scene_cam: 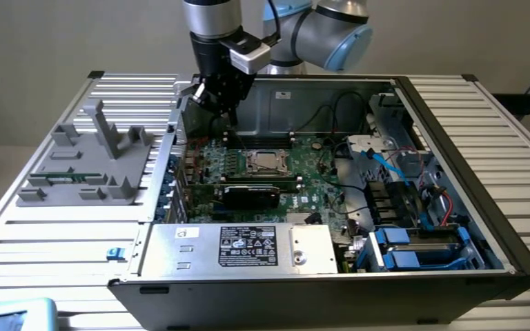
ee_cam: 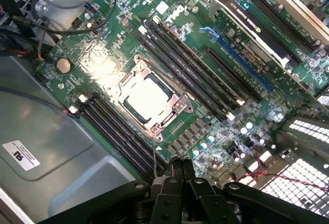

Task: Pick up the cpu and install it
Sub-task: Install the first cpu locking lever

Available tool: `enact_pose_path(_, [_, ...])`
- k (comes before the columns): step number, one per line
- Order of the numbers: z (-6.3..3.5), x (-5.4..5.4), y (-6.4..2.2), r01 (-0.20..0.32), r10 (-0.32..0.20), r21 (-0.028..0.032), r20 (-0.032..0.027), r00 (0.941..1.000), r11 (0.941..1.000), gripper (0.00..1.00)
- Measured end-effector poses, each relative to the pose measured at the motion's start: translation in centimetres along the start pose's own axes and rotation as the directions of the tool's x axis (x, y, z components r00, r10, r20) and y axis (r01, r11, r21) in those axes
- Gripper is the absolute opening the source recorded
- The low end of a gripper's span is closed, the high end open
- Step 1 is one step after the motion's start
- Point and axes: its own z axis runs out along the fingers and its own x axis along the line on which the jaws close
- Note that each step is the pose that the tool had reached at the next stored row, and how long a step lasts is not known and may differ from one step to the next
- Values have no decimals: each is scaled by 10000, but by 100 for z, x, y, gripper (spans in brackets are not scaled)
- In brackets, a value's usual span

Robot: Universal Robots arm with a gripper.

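Note:
The cpu (scene_cam: 267,160) is a small square chip with a shiny silver top. It lies flat inside the metal frame of its socket in the middle of the green motherboard (scene_cam: 316,189), within the open computer case. In the wrist view the cpu (ee_cam: 146,98) shines under the light, and a thin wire lever runs from the socket frame toward the gripper. My gripper (scene_cam: 231,118) hangs above the motherboard's back corner on the exterior view's left, apart from the cpu. Its black fingers are pressed together, and the gripper (ee_cam: 182,163) holds nothing.
A black expansion card (scene_cam: 251,193) sits just in front of the socket. Before it lies a silver box with a black label (scene_cam: 242,248). Memory slots (ee_cam: 190,64) flank the socket. Cables and blue drive bays (scene_cam: 413,248) crowd the right side. A grey fixture (scene_cam: 90,162) stands outside the case at left.

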Motion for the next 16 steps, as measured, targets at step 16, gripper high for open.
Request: enact_pose_path(16, [26,-24,-19,-814,824,557,-157,9965,9951,11])
